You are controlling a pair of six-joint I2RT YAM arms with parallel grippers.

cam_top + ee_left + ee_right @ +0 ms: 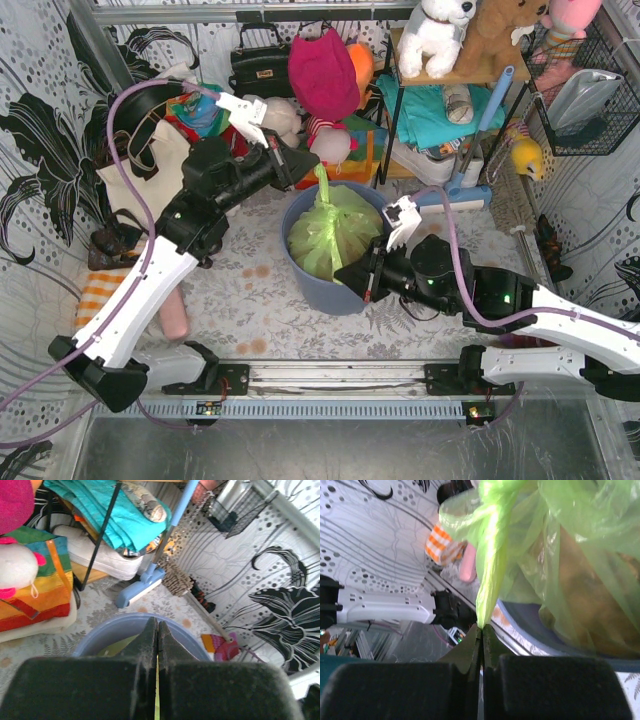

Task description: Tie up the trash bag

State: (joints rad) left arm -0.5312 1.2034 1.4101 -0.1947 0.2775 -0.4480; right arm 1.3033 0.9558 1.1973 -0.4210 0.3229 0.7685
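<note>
Our right wrist view alone shows the right hand (481,630) pinching the trash bag (560,555); the left hand (157,630) clamps its tail.

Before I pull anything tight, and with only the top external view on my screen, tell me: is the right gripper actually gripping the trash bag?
Observer: Yes, the right wrist view shows the right gripper shut on a twisted strand of the trash bag.
Operator: And the left?
Observer: The left gripper is shut too, with a thin green sliver showing between its jaws.
Operator: What's inside?
Observer: Brown paper shows through the plastic above the bin.
</note>
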